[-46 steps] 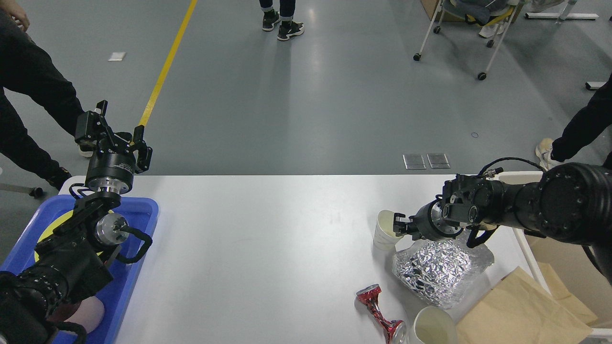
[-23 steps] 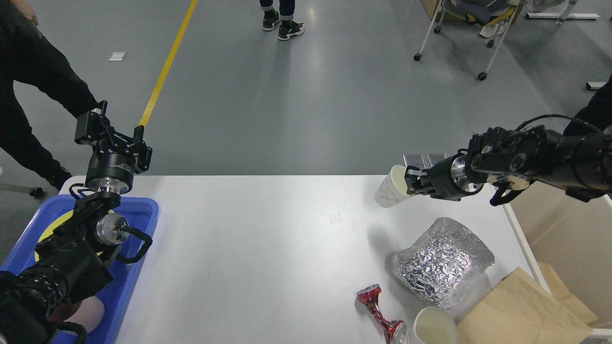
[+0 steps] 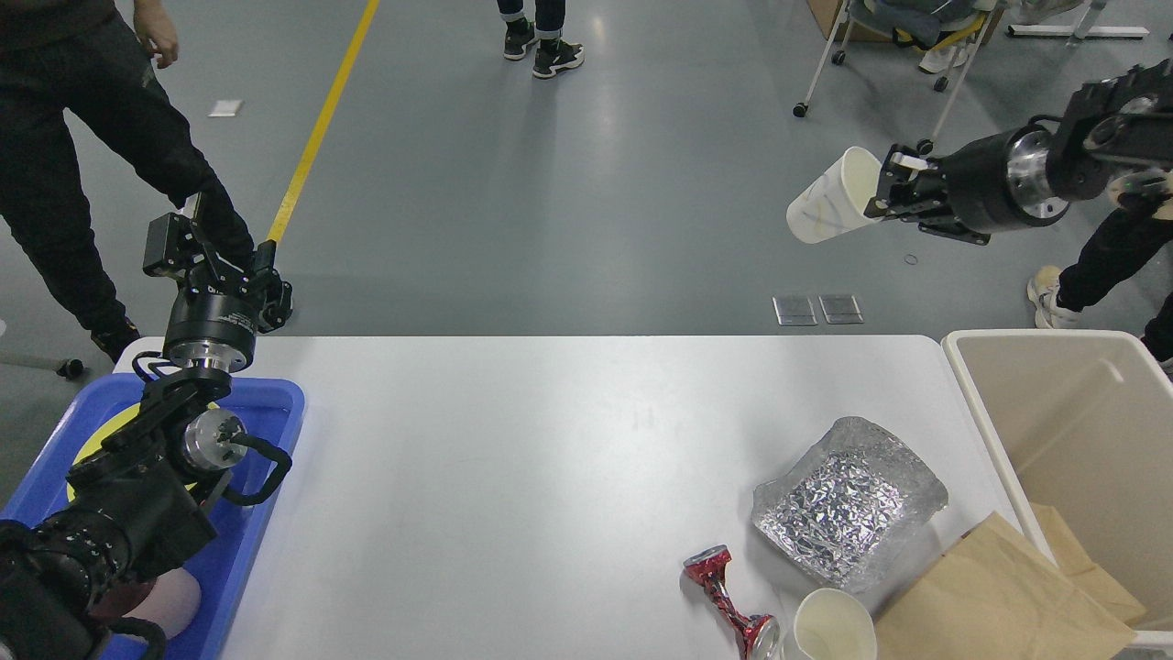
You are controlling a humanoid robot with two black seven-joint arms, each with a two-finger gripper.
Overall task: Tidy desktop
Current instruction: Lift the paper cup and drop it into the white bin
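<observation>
The white desktop [image 3: 513, 477] fills the middle of the head view. My right gripper [image 3: 887, 192] is shut on the rim of a white paper cup [image 3: 829, 211], held tilted high above the far right of the desktop. On the desktop at the front right lie a crumpled silver foil bag [image 3: 848, 513], a crushed red can [image 3: 729, 600], a second white paper cup [image 3: 832, 628] and a brown paper bag [image 3: 990, 605]. My left gripper [image 3: 218, 252] is open and empty, raised above the blue tray [image 3: 266, 403] at the left.
A beige bin [image 3: 1054, 403] stands off the desktop's right edge with brown paper in it. The blue tray holds a yellow plate [image 3: 105, 431] and a pale object [image 3: 169, 600]. People stand on the floor at far left, top and right. A wheeled chair stands at back right.
My right gripper lifted the white paper cup off the desktop beside the foil bag, up and to the right. The beige bin is now uncovered. The left arm stayed still.
</observation>
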